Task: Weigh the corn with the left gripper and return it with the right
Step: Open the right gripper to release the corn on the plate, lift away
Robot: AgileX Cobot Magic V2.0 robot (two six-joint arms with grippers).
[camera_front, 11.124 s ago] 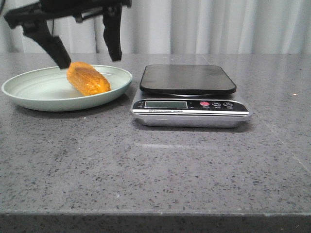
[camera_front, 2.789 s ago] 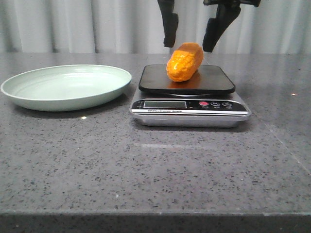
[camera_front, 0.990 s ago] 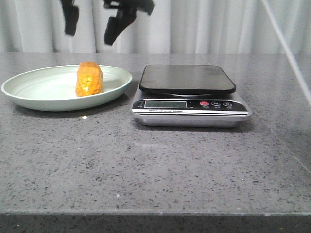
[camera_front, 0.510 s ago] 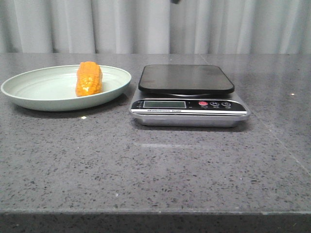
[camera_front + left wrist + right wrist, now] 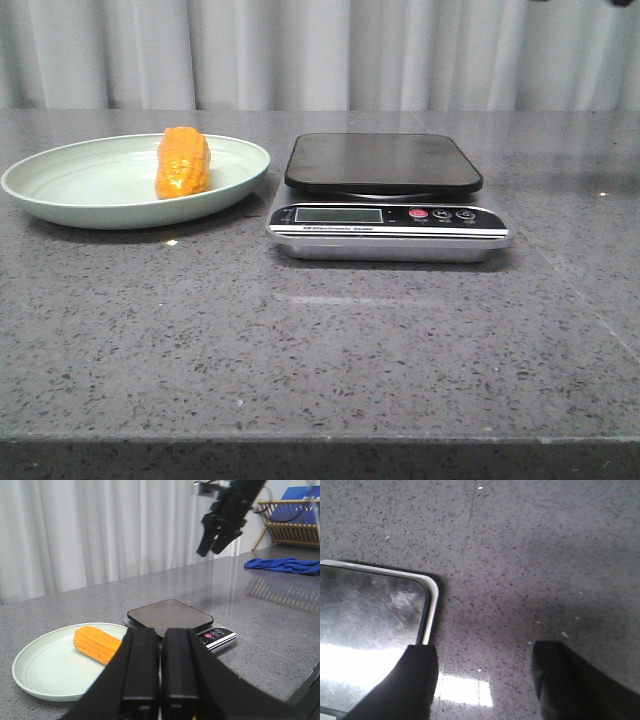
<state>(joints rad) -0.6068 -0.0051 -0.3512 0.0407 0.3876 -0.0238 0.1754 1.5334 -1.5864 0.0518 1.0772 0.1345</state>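
Observation:
The corn (image 5: 183, 162), a stubby orange-yellow cob, lies free on the pale green plate (image 5: 60, 205) at the table's left. It also shows in the left wrist view (image 5: 97, 644), on the plate (image 5: 40, 680). The scale (image 5: 385, 190) stands beside the plate with its black platform bare. My left gripper (image 5: 160, 632) is shut and empty, low and back from the plate. My right gripper (image 5: 484, 650) is open and empty above the table, by a corner of the scale's platform (image 5: 370, 610). It hangs high in the left wrist view (image 5: 220, 522). Only the right gripper's fingertips show in the front view, at its top right edge.
A blue cloth (image 5: 285, 565) lies at the table's far right, with a wooden rack (image 5: 295, 522) behind it. A white curtain hangs behind the table. The table's front edge (image 5: 320, 438) runs across the near side.
The right gripper, high above the scale a second ago, has moved right, to the top right edge of the front view. The corn stays on the plate and the scale is bare.

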